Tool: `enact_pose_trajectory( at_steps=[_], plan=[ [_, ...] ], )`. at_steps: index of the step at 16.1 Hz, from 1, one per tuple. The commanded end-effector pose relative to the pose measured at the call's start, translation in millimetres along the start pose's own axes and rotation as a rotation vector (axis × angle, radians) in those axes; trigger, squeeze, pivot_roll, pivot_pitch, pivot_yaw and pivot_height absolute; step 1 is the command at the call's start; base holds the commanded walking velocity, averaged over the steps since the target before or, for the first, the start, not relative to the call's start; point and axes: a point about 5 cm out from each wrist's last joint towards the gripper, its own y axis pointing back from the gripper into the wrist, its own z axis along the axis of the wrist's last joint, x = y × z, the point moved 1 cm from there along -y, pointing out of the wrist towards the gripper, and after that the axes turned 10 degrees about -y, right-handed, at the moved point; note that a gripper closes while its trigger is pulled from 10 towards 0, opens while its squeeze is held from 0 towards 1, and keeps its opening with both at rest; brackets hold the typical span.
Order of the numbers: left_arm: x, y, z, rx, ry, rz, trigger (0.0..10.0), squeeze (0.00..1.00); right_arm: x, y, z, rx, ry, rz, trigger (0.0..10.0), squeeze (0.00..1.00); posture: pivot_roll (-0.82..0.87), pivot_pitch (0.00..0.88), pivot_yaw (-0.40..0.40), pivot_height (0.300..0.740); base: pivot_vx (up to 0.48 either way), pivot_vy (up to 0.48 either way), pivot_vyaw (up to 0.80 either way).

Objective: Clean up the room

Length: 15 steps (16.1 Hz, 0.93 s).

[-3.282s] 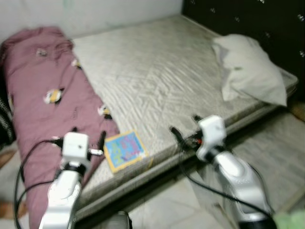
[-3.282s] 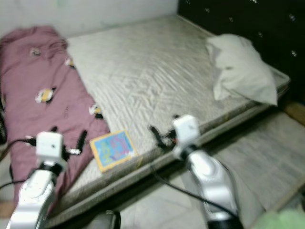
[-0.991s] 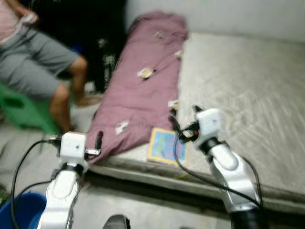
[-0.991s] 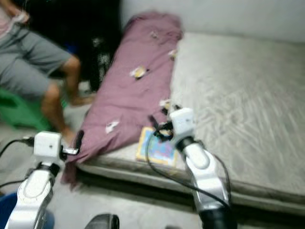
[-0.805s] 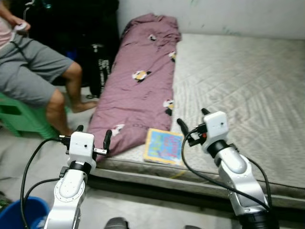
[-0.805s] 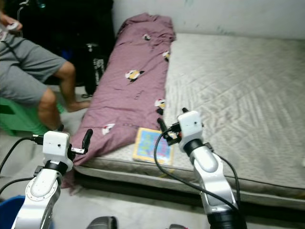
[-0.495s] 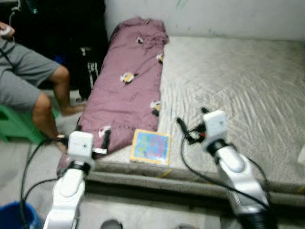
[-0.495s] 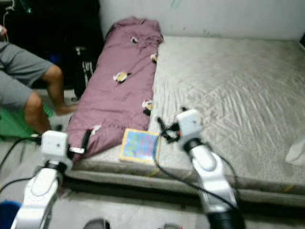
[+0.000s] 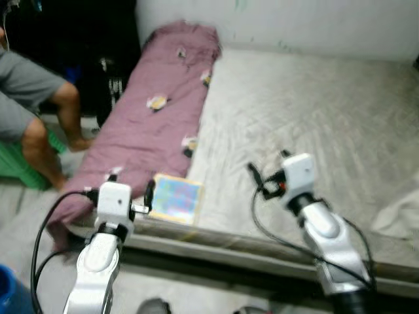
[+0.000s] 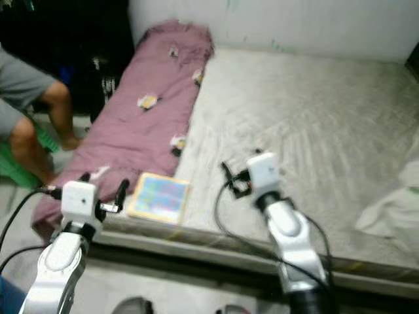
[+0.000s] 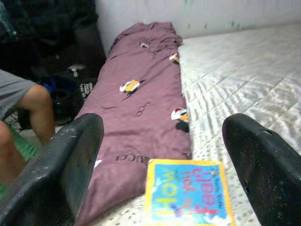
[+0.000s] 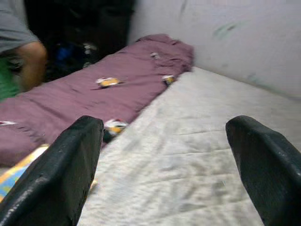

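- The bed (image 9: 314,124) has slid across the head views over the last few seconds: first the pillow end showed, then the seated person, and now the view sits squarely on the bed's near edge. That is the robot turning, not the things moving.
- The purple quilt (image 9: 154,111) lies as before, a long roll along the far-left side of the bed, its low end hanging off the near corner.
- The person (image 9: 29,108) sitting beyond the quilt, off the bed, has drifted toward the picture's edge as the robot swung back.
- A pale cloth (image 10: 393,196) now peeks in at the bed's right edge, well apart from the quilt.
- The book (image 9: 175,197), bright blue and yellow, lies flat at the bed's near edge, touching the quilt's lower end. It looks like the likely thing to tidy.
- The left pincer (image 9: 129,193) hovers just beside the book, at the bed's edge, its fingers spread wide and holding nothing.
- The right pincer (image 9: 265,171) hangs over the bare middle of the bed, likewise wide apart and empty.
- Judging by this, the robot has settled facing the book; picking it up is not yet begun.
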Motion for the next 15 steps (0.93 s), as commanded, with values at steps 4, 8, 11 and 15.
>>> enact_pose_trajectory(
  at_steps=[4,8,11,15],
  plan=[
    [23.4,-5.7,-4,0.035,0.012,0.106,10.0,0.0,8.0,-6.2,4,-0.029,-0.04,0.001,10.0,0.0,0.01,0.044,-0.011,0.74,0.0,-0.085,0.0],
    [32.7,-25.6,-2,0.028,0.093,0.086,10.0,0.0,7.2,-19.0,2,-0.023,-0.08,-0.087,10.0,0.0,0.03,0.026,-0.007,0.74,0.0,0.0,0.0],
    [35.3,-42.5,0,-0.016,0.001,0.026,10.0,0.0,13.7,-23.0,-2,-0.016,-0.096,-0.083,10.0,0.0,0.03,0.008,-0.006,0.74,0.0,0.0,0.0],
    [28.6,-56.5,4,-0.019,-0.009,-0.045,10.0,0.0,5.9,-25.2,-5,-0.005,-0.076,-0.116,10.0,0.0,0.02,0.0,-0.017,0.74,0.0,0.0,0.0]
  ],
)
